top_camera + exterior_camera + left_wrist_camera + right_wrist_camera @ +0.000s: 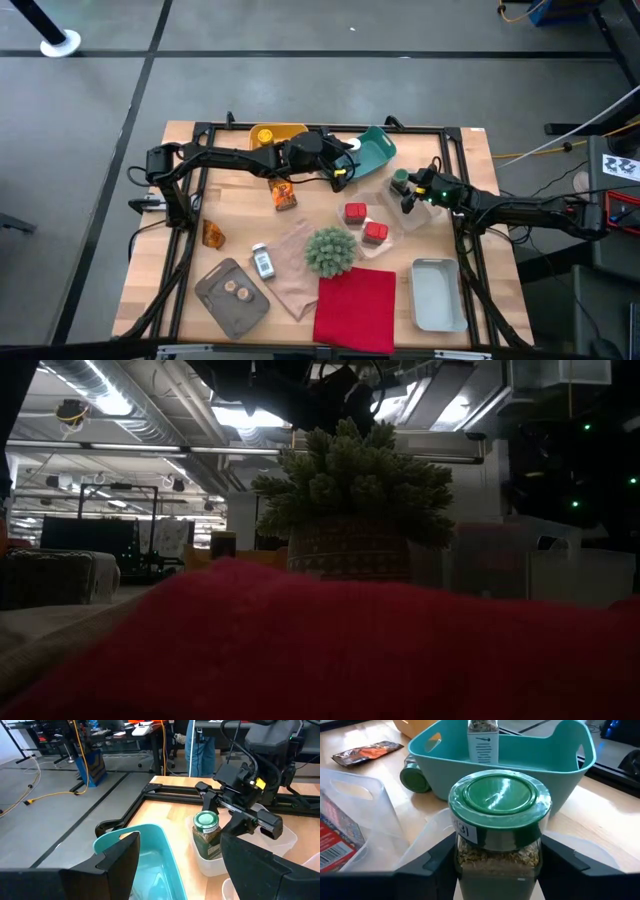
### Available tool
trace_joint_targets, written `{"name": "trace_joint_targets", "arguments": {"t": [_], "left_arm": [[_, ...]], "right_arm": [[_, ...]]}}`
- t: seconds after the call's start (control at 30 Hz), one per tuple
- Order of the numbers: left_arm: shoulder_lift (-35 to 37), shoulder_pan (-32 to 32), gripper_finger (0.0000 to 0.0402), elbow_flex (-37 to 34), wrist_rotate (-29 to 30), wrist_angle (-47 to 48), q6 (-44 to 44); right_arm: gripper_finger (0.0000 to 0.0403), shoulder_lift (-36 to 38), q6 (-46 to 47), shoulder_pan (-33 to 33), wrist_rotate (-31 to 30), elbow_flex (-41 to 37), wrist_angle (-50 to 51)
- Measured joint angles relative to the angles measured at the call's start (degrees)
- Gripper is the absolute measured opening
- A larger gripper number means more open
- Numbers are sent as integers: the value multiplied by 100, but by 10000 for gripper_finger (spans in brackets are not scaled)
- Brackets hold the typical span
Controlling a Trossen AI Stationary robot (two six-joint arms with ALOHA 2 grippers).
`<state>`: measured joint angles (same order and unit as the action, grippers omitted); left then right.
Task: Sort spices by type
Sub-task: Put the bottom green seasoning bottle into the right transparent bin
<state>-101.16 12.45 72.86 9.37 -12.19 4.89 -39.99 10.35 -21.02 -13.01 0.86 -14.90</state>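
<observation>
Right gripper: jaws closed on green-lidded clear glass herb jar, standing in clear plastic tub; next, release. Left gripper: jaws wide, empty, over teal plastic bin

A wooden table bears a red cloth, grey tray and teal bin

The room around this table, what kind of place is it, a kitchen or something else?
Probably a robotics lab or workshop, not a kitchen: bare concrete floor with loose yellow cables, exposed ceiling ducts under strip lights, and workbenches with equipment beyond the table.
</observation>
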Motion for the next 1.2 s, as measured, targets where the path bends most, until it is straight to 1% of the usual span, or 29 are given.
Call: {"name": "trace_joint_targets", "arguments": {"t": [0.17,0.27,0.5,0.6,0.77,0.97,1.07,1.2], "left_arm": [[0,0,260,0,0,0,1],[0,0,260,0,0,0,2],[0,0,260,-2,0,29,2],[0,4,260,-2,0,209,2],[0,31,260,-2,0,674,219],[2,74,260,-2,0,1312,399],[84,97,260,-2,1,1891,440],[344,101,260,-2,0,2918,392]], "right_arm": [[258,2,4,0,94,-2,-2],[275,2,3,0,98,-4,21],[288,33,-19,0,99,6,74],[288,46,-31,0,102,205,520],[289,48,-33,0,105,643,1463],[289,48,-33,0,127,994,1964],[289,52,-37,0,213,1210,2150],[289,49,-39,0,265,1494,2609]]}}
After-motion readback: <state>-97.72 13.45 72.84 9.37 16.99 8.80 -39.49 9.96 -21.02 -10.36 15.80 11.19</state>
